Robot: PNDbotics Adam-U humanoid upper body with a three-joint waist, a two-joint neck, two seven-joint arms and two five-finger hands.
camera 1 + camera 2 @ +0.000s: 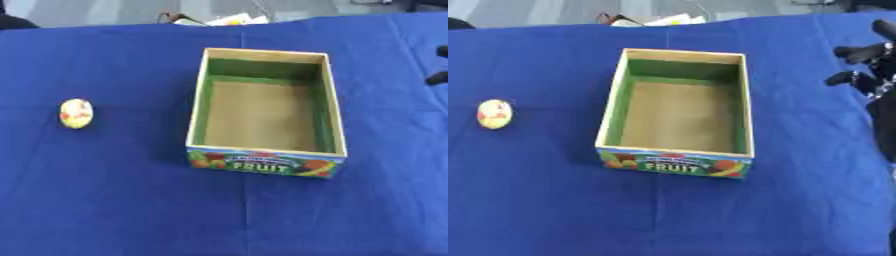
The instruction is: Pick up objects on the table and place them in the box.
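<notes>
A small yellow oval thing with red marks [76, 113] lies on the blue cloth at the left, well apart from the box. The cardboard box [198, 100] stands in the middle, with green inner walls, a bare brown floor and a "FRUIT" label on its near side. Nothing lies inside it. My right hand [857, 51] comes in at the right edge, level with the box's far end and clear of it. Its black fingers point left, spread and straight, holding nothing. My left hand shows in neither view.
The blue cloth [114, 200] covers the whole table. Beyond the far edge lie some white and yellow items with cables [223, 20]. A dark shape [13, 22] sits at the far left corner.
</notes>
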